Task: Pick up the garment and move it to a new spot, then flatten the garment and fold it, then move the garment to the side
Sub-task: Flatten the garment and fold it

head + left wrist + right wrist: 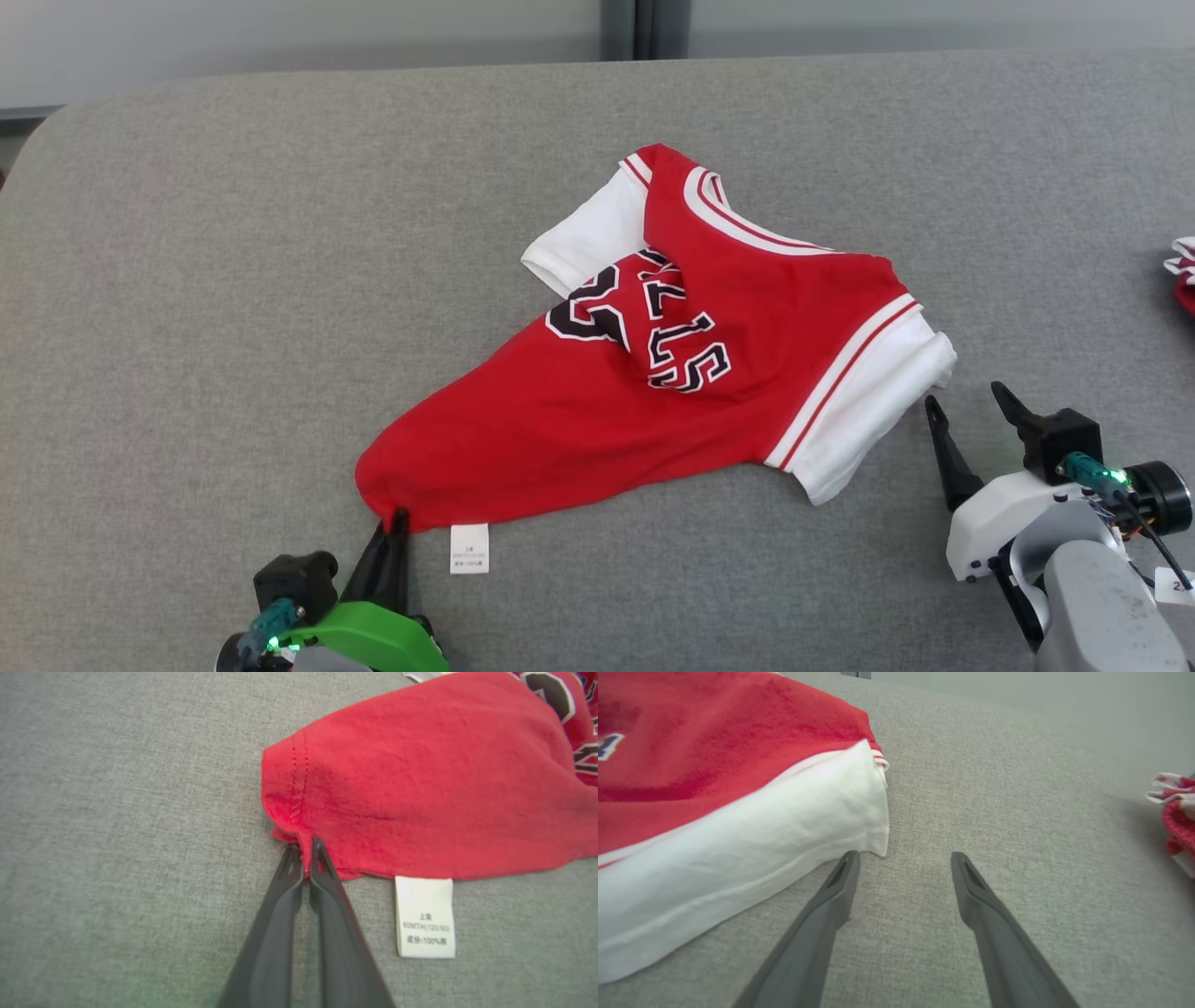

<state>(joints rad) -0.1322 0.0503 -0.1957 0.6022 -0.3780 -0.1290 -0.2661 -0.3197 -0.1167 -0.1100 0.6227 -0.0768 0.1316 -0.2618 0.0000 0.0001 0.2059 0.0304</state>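
Observation:
The garment [653,373], a red jersey T-shirt with white sleeves and black-and-white lettering, lies crumpled on the grey table [233,280]. My left gripper [397,518] is shut on the garment's near-left hem corner; in the left wrist view the two dark fingers [322,868] pinch a fold of red cloth [397,774] beside a white care label [424,917]. My right gripper [966,401] stands open just right of the white sleeve [868,411]. In the right wrist view its left fingertip [847,865] is close to the sleeve's corner [784,830], with nothing between the fingers.
A smaller red-and-white cloth pile [1184,271] lies at the table's right edge, also at the right in the right wrist view as the cloth pile [1176,816]. The table's rounded far-left corner and a pale wall lie beyond.

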